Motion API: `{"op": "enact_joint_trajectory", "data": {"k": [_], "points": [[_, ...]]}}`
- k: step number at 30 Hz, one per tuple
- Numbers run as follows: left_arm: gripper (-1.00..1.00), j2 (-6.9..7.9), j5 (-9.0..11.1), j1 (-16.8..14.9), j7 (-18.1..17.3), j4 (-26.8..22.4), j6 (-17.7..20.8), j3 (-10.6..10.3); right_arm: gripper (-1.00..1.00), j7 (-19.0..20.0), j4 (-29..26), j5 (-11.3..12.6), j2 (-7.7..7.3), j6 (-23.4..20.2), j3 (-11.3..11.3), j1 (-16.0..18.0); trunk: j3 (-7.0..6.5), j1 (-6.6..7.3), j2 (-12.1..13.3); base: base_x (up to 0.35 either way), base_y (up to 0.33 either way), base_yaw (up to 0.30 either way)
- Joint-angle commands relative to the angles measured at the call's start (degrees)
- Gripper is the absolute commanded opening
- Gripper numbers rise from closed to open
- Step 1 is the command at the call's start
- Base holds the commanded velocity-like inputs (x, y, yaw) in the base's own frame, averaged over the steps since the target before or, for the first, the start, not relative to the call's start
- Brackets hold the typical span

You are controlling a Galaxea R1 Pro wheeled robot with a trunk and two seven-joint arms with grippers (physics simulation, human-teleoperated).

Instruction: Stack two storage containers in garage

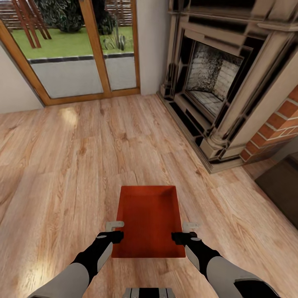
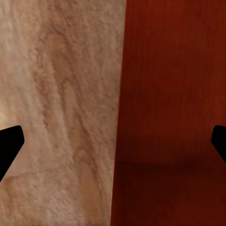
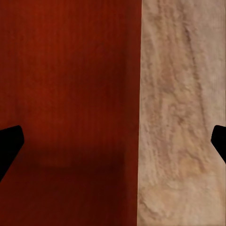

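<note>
One orange-red storage container (image 1: 150, 219) lies open-top on the light wood-plank floor of the living room, straight ahead of me. My left gripper (image 1: 116, 231) is open and straddles the container's left wall near its close end. My right gripper (image 1: 182, 232) is open and straddles the right wall opposite. In the left wrist view the container (image 2: 169, 94) and the planks share the picture, with the left gripper (image 2: 113, 146) spread wide across that wall edge. The right wrist view mirrors this over the container (image 3: 66, 94), the right gripper (image 3: 113, 146) also spread wide.
A carved stone fireplace (image 1: 215, 78) with red brick (image 1: 277, 124) beside it stands at the right. Wood-framed glass doors (image 1: 82, 49) close the far wall. A dark floor patch (image 1: 281, 186) lies at the right edge. Bare plank floor (image 1: 82, 145) stretches ahead and left.
</note>
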State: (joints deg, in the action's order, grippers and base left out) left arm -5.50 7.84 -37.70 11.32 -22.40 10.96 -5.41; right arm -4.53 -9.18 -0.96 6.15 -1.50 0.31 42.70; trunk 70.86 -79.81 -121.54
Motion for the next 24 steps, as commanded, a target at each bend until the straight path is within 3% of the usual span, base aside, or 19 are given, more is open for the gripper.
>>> {"op": "enact_joint_trajectory", "data": {"k": [1,8,16,24], "points": [[1.0,0.05,0.6,0.0,0.5,-0.1,0.3,-0.5,1.0,-0.2,-0.1,-0.1,0.03,-0.1,0.0,0.0,0.22,-0.22,-0.4,0.0,0.0,0.0],[1.0,0.05,0.6,0.0,0.5,-0.1,0.4,-0.5,1.0,-0.2,-0.1,-0.1,0.06,-0.1,0.0,0.0,1.48,-1.75,-3.2,0.0,0.0,0.0],[1.0,0.05,0.6,0.0,0.5,-0.2,0.5,-0.4,1.0,-0.2,-0.1,-0.1,0.01,0.1,0.0,0.0,1.48,-1.75,-3.2,0.0,0.0,0.0],[1.0,0.05,0.6,0.0,0.5,-0.2,0.5,-0.4,1.0,-0.1,-0.1,-0.1,0.02,0.1,0.0,0.0,2.91,-3.51,-6.4,0.0,0.0,0.0]]}}
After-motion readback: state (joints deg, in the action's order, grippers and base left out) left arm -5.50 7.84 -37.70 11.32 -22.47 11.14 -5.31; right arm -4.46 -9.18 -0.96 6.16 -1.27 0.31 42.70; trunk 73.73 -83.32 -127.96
